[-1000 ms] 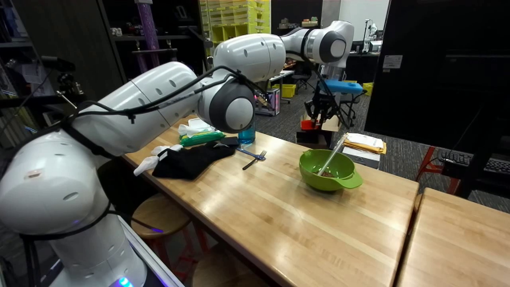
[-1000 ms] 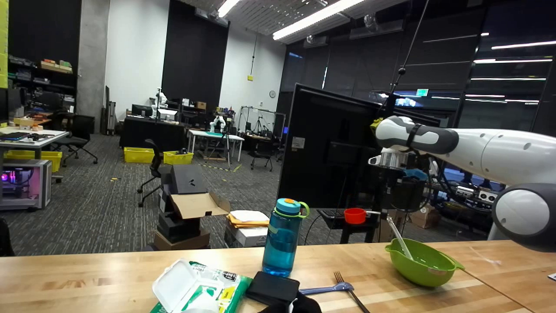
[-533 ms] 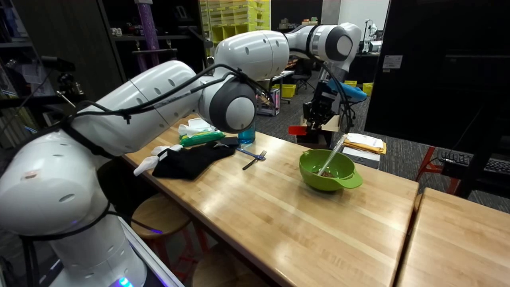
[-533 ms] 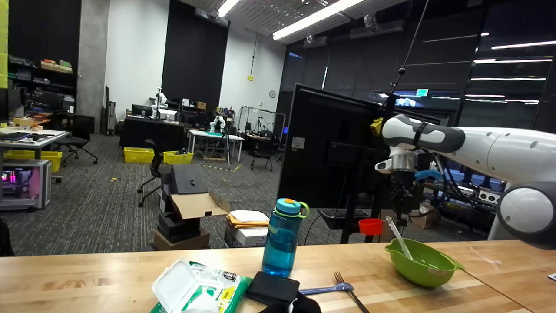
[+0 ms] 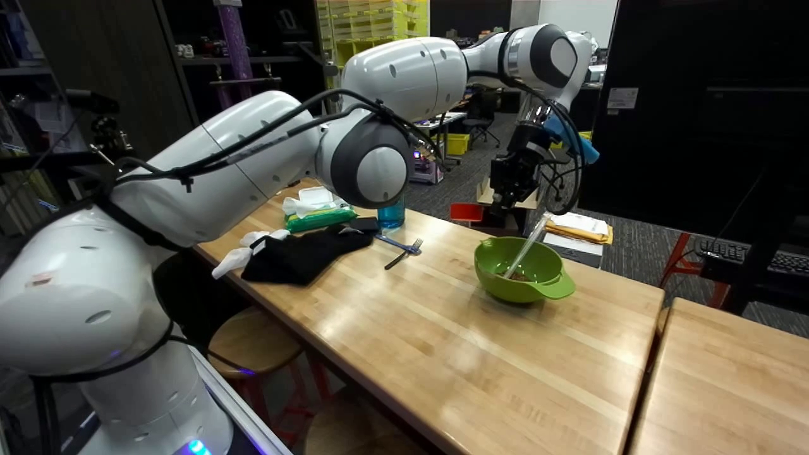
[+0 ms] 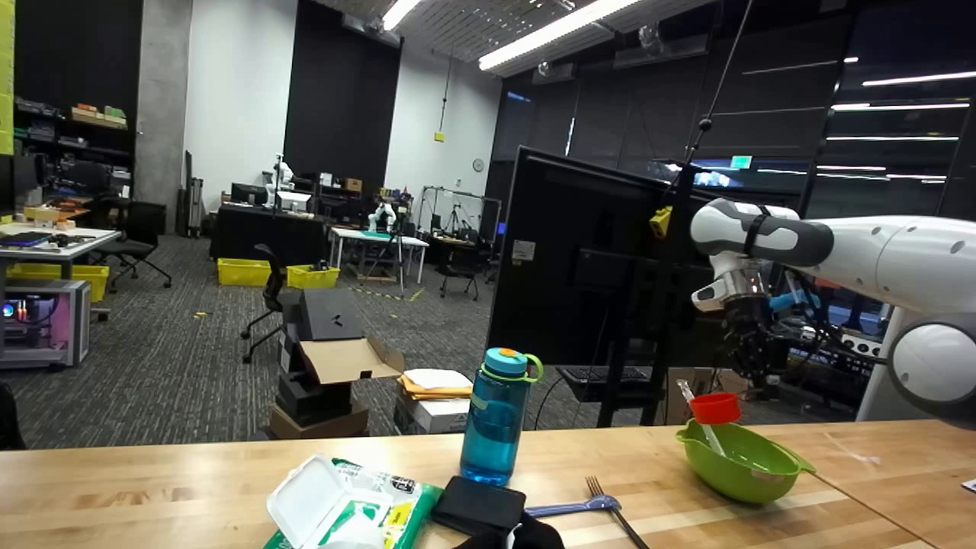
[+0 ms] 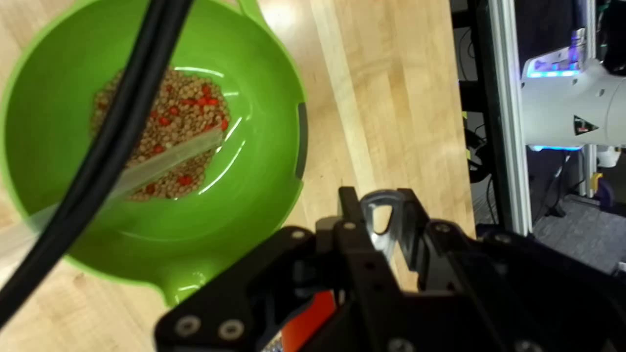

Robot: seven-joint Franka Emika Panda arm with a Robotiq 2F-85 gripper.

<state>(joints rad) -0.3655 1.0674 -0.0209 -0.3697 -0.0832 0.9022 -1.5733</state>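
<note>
Wrist view is super crowded for me, can someone decode it? What've those slim black fingers (image 7: 349, 204) actually got?

They're clenched on the grey metal handle (image 7: 384, 196) of a round red cup (image 7: 308, 320). The hole in the handle's end shows right between them, and a patch of the red peeks out lower down.

Cool. So where's that cup exactly?

Up in the air near a lime-green bowl (image 6: 743, 480) with stubby side lips. In an exterior view it lines up over the bowl's rim, but in an exterior view looking down on the pale wooden desk (image 5: 404, 335) there's clear space between the two, so not touching.

And the arm? Looks like a heck of a stretch.

White, rounded robot arm (image 5: 265, 114), yeah. It leans up from its base (image 5: 164, 398), elbow (image 5: 379, 174) bent mid-reach, forearm (image 5: 404, 79) rising out over the desk, then the wrist (image 5: 550, 57) folds over so the fingers point down at a slight slant. There's a bright-blue pad (image 5: 569, 138) on the side of the wrist too.

What's the dark stripe across the bowl?

Just black cables (image 7: 122, 117) crossing the shot. Past them you get tan grains (image 7: 193, 117) with little red bits (image 7: 185, 180) at the bottom, and a see-through stick (image 7: 168, 160) leaning out over the rim.

Anything in the cup?

Can't tell, tbh. Its inside doesn't show clearly in any of the views.
</note>
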